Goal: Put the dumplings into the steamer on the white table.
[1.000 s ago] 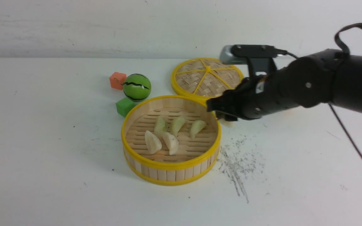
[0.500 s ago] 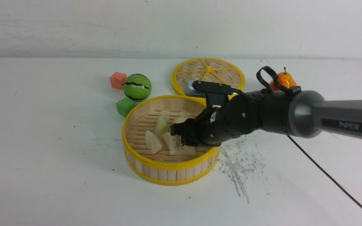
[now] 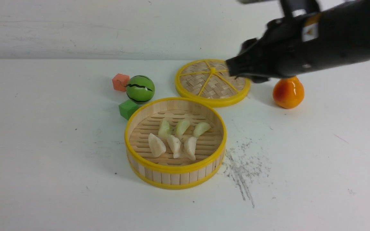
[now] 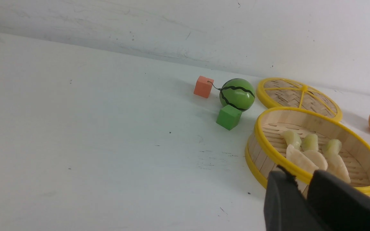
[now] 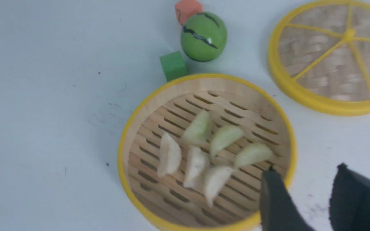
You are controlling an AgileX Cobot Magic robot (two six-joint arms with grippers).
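Observation:
The steamer [image 3: 175, 169] stands mid-table on the white table [image 3: 43, 160]. Six dumplings lie on its slatted floor: three pale green [image 3: 181, 127] in the far row, three cream-white [image 3: 174, 146] in the near row. They also show in the right wrist view [image 5: 198, 160] and the left wrist view [image 4: 310, 157]. My right gripper [image 3: 233, 68] hangs high above the flat lid, to the right of and beyond the steamer, open and empty [image 5: 306, 168]. My left gripper [image 4: 302, 181] is out of the front view; its fingers are part open, empty, near the steamer's rim [image 4: 275, 154].
The woven yellow-spoked lid [image 3: 212, 81] lies behind the steamer. An orange pear [image 3: 288, 93] stands to its right. A green striped ball [image 3: 140, 89], an orange cube [image 3: 120, 82] and a green cube [image 3: 127, 108] sit left of the steamer. Dark scuff marks [image 3: 242, 166] lie to the steamer's right.
My right gripper dipped into the steamer, left a third cream-white dumpling there, then rose up and back to the right, open. The pear is uncovered.

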